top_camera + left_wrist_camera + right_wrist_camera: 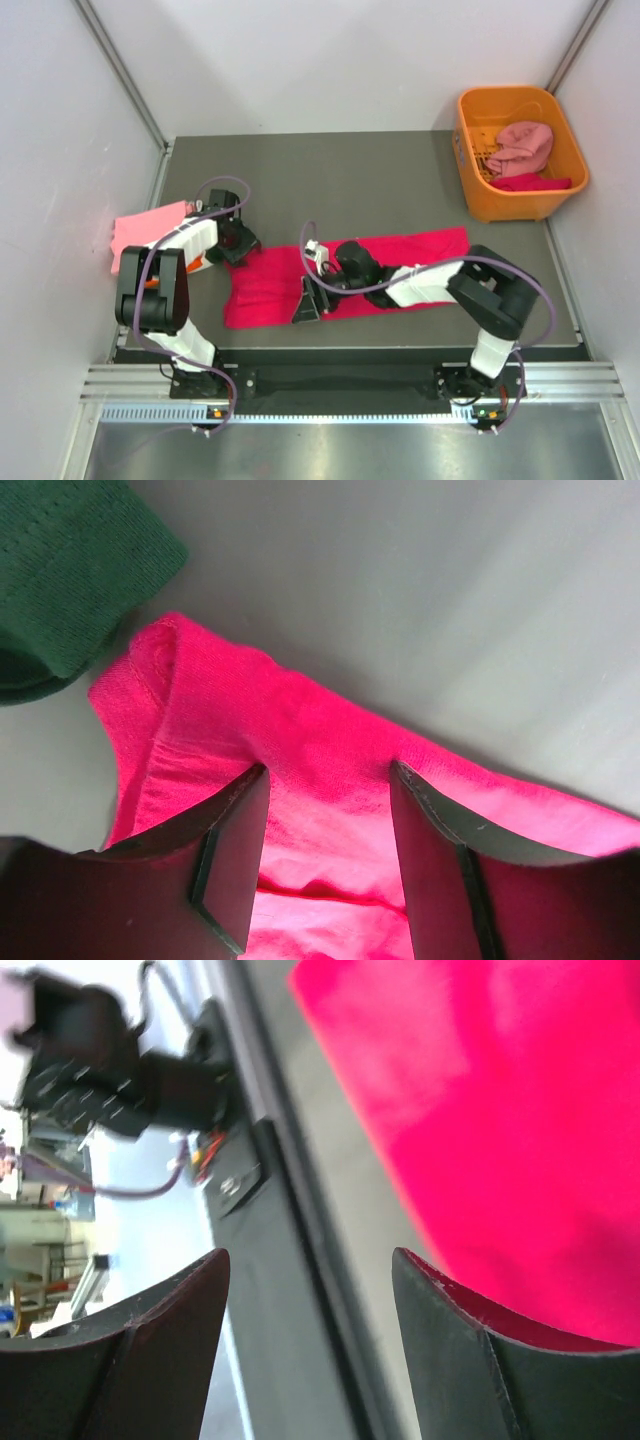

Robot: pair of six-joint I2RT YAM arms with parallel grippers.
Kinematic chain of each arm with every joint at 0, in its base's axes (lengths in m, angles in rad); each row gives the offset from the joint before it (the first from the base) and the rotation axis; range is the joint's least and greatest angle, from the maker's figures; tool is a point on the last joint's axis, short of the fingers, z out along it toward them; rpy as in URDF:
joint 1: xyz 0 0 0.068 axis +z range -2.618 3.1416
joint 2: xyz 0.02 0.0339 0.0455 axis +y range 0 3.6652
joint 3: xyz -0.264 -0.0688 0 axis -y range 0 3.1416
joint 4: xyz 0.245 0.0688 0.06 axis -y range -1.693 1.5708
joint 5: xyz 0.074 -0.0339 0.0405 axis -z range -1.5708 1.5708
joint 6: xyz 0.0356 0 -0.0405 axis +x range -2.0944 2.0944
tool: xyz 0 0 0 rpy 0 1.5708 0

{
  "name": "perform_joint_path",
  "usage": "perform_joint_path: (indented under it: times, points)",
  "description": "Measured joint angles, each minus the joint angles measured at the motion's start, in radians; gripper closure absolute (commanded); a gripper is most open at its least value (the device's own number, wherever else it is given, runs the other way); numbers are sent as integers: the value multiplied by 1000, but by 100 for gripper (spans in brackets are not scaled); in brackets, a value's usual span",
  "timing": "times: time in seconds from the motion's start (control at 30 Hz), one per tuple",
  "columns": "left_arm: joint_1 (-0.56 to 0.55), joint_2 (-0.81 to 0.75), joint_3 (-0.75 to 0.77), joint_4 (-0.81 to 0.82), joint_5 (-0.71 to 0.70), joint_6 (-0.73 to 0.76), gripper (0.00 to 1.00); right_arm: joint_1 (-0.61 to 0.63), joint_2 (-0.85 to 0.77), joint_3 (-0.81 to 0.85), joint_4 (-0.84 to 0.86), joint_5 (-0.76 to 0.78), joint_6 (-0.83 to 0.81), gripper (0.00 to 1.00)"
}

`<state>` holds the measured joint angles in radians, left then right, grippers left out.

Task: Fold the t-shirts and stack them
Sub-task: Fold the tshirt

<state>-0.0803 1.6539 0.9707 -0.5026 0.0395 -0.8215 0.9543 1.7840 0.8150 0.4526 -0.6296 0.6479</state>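
Note:
A large crimson-pink t-shirt lies spread across the table's front middle. My left gripper is open, low over the shirt's far left corner. In the left wrist view it straddles the crimson cloth, beside a dark green shirt. My right gripper is open and empty at the shirt's near edge. In the right wrist view it hangs over bare table, with the crimson cloth to its right. A folded light pink shirt lies at the far left.
An orange plastic basket stands at the back right, holding a dusty pink cloth and a crimson cloth. The table's front edge and metal rail run just below the shirt. Grey walls close in on both sides.

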Motion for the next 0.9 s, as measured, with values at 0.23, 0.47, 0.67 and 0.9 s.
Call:
perform_joint_path:
  times: [0.23,0.47,0.67,0.9]
  points:
    - [0,-4,0,2,-15,0,44,13,-108,-12,-95,49,-60,33]
    - [1,-10,-6,3,-42,1,44,11,60,297,-216,132,-151,33]
    - [1,-13,-10,5,-41,1,44,5,270,518,-251,161,-184,33]
    - [1,-14,-12,6,-41,1,43,-2,432,616,-230,122,-161,33]
